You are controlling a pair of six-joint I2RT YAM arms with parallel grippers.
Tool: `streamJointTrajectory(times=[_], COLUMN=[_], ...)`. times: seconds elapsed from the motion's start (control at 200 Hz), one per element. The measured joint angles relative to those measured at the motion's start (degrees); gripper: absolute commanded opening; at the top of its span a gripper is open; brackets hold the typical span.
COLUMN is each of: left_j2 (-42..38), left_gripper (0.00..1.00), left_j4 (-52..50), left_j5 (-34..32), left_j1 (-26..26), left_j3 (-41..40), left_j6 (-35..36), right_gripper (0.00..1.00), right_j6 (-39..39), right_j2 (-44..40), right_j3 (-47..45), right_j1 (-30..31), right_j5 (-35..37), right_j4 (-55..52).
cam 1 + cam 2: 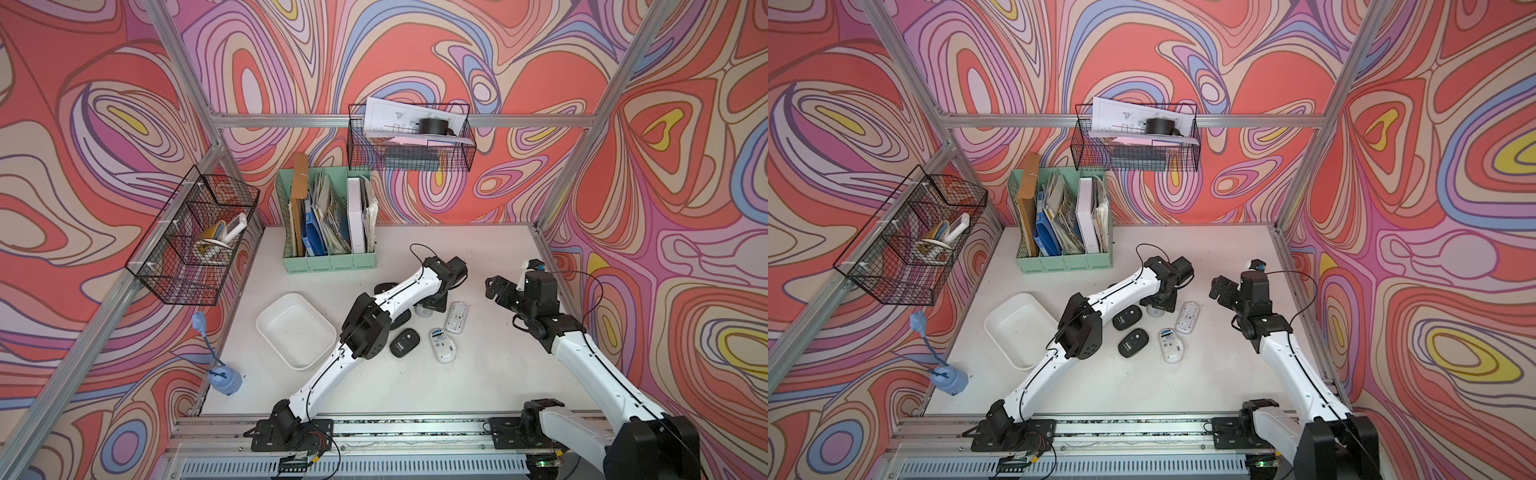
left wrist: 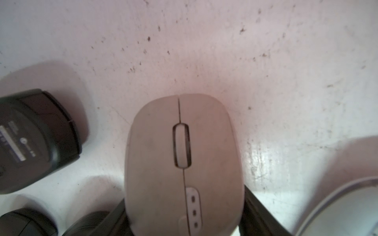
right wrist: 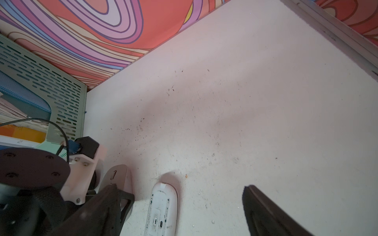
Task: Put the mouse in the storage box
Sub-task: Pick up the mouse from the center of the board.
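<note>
Presently catalogued: mouse (image 2: 184,155), pale grey, scroll wheel up, apparently resting on the table (image 1: 415,386). It lies well apart from the storage box (image 1: 296,330), past the black mice (image 1: 1133,343) on the box's side toward the right arm.

Handling, by estimate: light, with a rigid plastic shell. The top is smooth and domed, so a pinch from above would likely slip. Best taken low across the two flanks at mid-body. Sturdy enough for a short carry.

Left gripper (image 2: 184,206): fingers (image 2: 259,208) partly closed, pressed against both flanks of the mouse.

Right gripper (image 1: 494,288): spread wide, nothing in it, farther from the box than the mouse.

Markings: no brand legible on the mouse top; a pale strip with three dark dots sits behind the wheel. Nearest black mouse (image 2: 38,141): white label on its upturned face, print too blurred to read. Storage box: no writing visible, no mouse inside.
</note>
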Motion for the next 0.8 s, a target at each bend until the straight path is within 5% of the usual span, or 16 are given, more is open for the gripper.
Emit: streamJointTrajectory(times=[0.28,0.801], left_j2=[-8.8,-47.8], left_gripper=[0.56,0.56], left_j4=[3.0,7.0], left_j5=[-0.1,-6.3], left_j1=[0.1,2.2], left_j3=[-12.6,-48.3], left_j6=[-0.1,-3.1], right_gripper=[0.97,0.96], right_j6=[0.0,0.0], right_j2=[0.1,2.0], right_j3=[0.0,0.0], right_j1=[0.0,0.0], right_j5=[-0.5,-2.0], right_j4=[0.0,0.2])
